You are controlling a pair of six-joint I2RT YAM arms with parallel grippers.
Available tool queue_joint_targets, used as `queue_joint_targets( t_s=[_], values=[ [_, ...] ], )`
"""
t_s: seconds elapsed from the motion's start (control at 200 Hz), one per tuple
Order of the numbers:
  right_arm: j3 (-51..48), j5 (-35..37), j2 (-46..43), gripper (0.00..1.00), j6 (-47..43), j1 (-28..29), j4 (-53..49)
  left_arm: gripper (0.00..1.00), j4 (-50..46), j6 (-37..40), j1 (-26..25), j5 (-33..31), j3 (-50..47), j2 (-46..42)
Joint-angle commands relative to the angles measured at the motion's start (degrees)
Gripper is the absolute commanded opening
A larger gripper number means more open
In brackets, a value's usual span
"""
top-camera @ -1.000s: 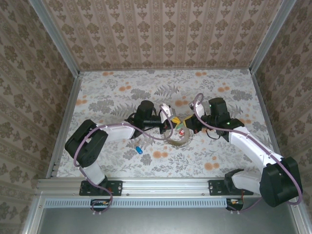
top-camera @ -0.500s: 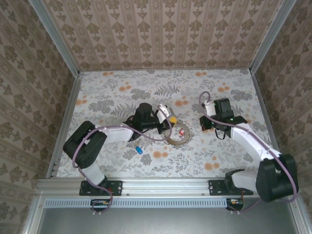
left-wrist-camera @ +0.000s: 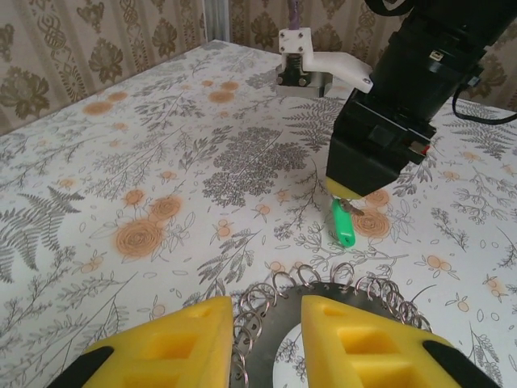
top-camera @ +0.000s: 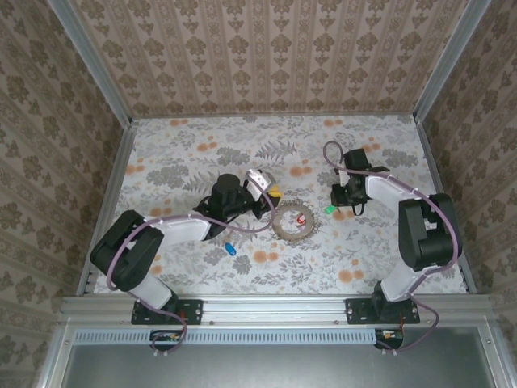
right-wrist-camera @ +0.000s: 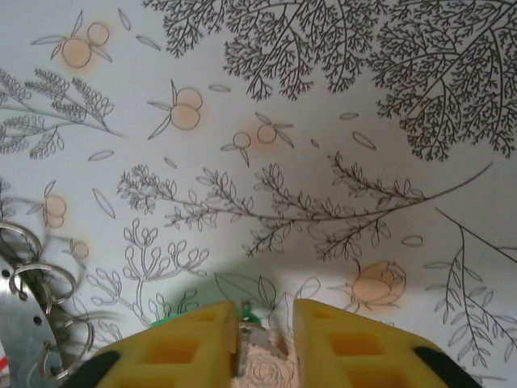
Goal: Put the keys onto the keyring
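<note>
Two arms [top-camera: 179,228], white links [top-camera: 392,187] and chunky black joints [top-camera: 129,242]. Lilac cables [left-wrist-camera: 295,12] looped along both. Blocky bright-yellow fingers [left-wrist-camera: 355,343], plus a white screwed-on wrist bracket [left-wrist-camera: 327,66].

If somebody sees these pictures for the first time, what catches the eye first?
The silvery keyring, fringed with small loops, lies mid-table between the arms, with a red key within it. A green key lies to its right, under the right gripper, its fingers parted, while the left gripper hovers over the ring's edge. A blue key lies alone nearer the bases.
</note>
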Motion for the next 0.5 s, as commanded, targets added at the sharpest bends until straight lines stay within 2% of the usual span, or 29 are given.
queue_joint_targets(
  t_s=[0.0, 0.17, 0.24, 0.28, 0.33, 0.365, 0.395, 0.44, 0.495],
  values=[
    [5.3, -0.9, 2.0, 0.36, -0.3, -0.2, -2.4, 0.29, -2.9, -4.9, 0.6, -2.7, -0.7, -3.4],
    [6.8, -6.5, 1.0, 0.43, -1.0, 0.4, -1.8, 0.34, -9.2, -12.0, 0.8, -4.4, -1.2, -5.9],
    [7.1, -12.7, 1.5, 0.44, -3.5, 0.8, -1.7, 0.35, -12.1, -15.3, 0.7, -3.6, -1.0, -6.1],
    [7.9, -13.4, 2.6, 0.44, -3.3, 1.0, -2.4, 0.35, -13.3, -17.2, 0.6, -2.9, -1.0, -6.1],
    [8.8, -13.1, 4.1, 0.42, -3.3, 1.0, -2.9, 0.35, -14.7, -19.6, 0.5, -2.8, -1.0, -5.9],
    [9.8, -10.2, 5.2, 0.4, -2.9, 1.0, -5.5, 0.35, -15.0, -20.7, 0.3, -2.5, -1.2, -5.7],
    [10.2, -7.7, 5.9, 0.31, -3.2, 0.9, -6.4, 0.36, -15.3, -21.4, 0.1, -2.4, -1.2, -5.6],
    [10.0, -6.1, 6.0, 0.24, -3.0, 0.5, -6.9, 0.35, -15.8, -21.9, -0.2, -2.4, -1.3, -5.4],
    [8.0, -7.4, 5.5, 0.14, -1.0, -0.5, -6.2, 0.35, -16.0, -21.9, -0.6, -2.5, -1.1, -5.3]
  ],
)
